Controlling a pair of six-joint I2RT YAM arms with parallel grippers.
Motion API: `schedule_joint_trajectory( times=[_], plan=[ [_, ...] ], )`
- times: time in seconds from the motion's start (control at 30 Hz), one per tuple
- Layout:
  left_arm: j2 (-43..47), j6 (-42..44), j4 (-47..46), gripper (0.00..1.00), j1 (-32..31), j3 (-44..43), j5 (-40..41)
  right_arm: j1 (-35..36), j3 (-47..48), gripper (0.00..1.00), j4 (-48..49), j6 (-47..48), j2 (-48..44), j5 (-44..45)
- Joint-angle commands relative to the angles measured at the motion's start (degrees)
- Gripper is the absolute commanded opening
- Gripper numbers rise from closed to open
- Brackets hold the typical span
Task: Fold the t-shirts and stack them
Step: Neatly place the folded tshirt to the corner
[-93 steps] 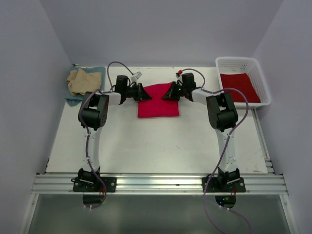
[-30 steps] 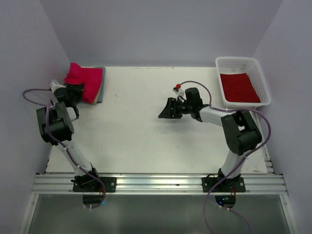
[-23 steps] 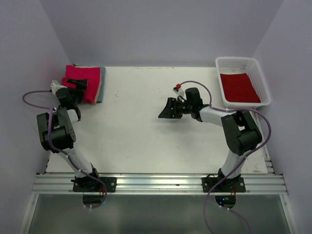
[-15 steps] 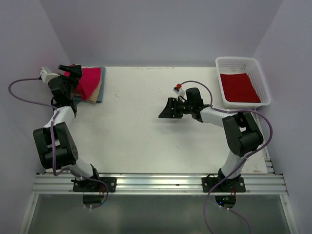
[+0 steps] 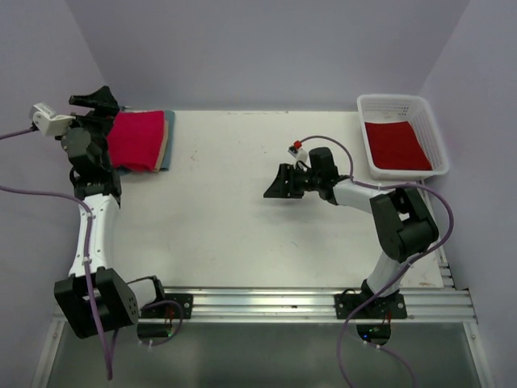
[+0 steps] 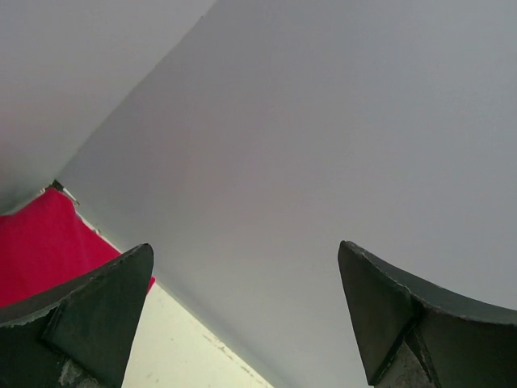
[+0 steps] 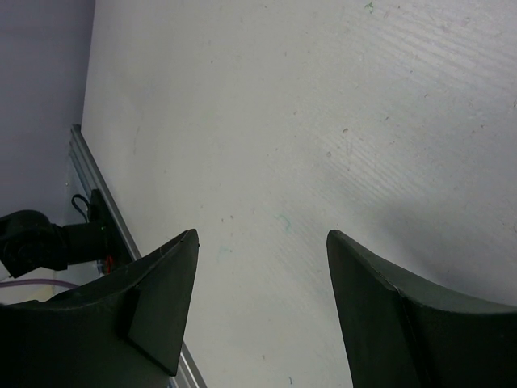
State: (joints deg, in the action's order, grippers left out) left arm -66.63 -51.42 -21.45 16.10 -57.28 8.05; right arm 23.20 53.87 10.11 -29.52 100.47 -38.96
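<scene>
Folded red t-shirt (image 5: 136, 140) topmost on a stack at the far-left corner of the tabletop (image 5: 242, 234), with edges of tan t-shirt (image 5: 165, 145) and blue-grey t-shirt (image 5: 170, 121) showing beneath. Left tool (image 5: 97, 100) high, just beside the stack, spread wide, gripping nothing. Right tool (image 5: 275, 184) over mid-tabletop, parted, empty. Second red t-shirt (image 5: 396, 144) flat inside white basket (image 5: 402, 103).

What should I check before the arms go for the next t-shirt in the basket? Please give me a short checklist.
1. Left gripper open, holding nothing: ok.
2. Folded red t-shirt lies on top of the tan shirt and blue-grey shirt: ok.
3. Right gripper open, empty, above bare table: ok.
4. Red t-shirt lies inside the basket: ok.
5. More shirts beneath it: cannot tell.
</scene>
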Motion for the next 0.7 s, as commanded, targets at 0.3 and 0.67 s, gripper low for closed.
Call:
schedule_joint_trajectory(
  times=[0.3,0.67],
  plan=[
    [-5.88,12.56,-0.44,1.0,-9.84,2.78,-27.03,0.18,-2.27,0.73,-2.18,2.97,-9.13,1.25],
    [3.78,25.31,11.07,1.0,-31.71,14.2,-26.87,0.26,-7.37,0.99,-21.15,10.79,-36.99,24.24]
  ],
)
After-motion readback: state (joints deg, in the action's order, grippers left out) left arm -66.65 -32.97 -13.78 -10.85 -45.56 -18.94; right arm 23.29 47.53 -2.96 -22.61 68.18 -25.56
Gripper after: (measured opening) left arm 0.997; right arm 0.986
